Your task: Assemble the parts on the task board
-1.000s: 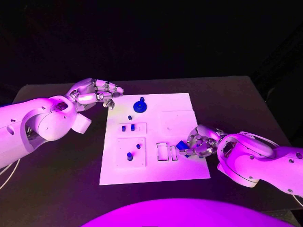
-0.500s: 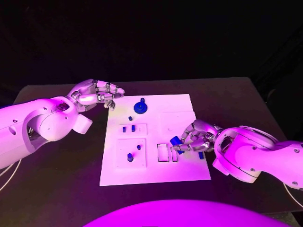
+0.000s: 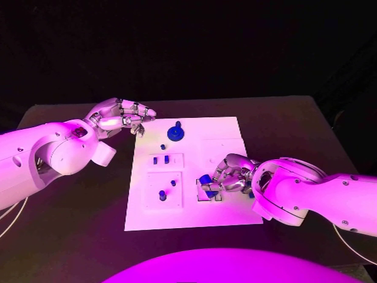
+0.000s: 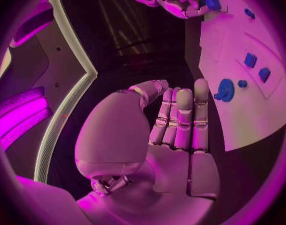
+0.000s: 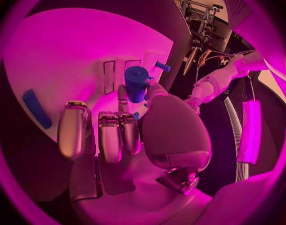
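Since the earlier frame the right hand (image 3: 225, 176) has travelled a little leftward over the task board (image 3: 191, 177), staying close to the pair of narrow rectangular slots (image 3: 208, 190) near its middle. Its fingers are curled around a small blue part (image 5: 137, 83), a smooth cylinder with a rounded cap, pinched between thumb and fingertips so that its end points down at the board, apparently for insertion into a slot. The left hand (image 3: 119, 116) rests just beyond the board's far left corner, fingers only slightly bent and holding nothing; it seems parked clear of the work. The board is a flat, matte white plate with shallow rectangular recesses. Near its far edge stands a blue disc with a knob (image 3: 175, 132); small blue pegs (image 3: 161, 194) sit in the left-hand recesses.
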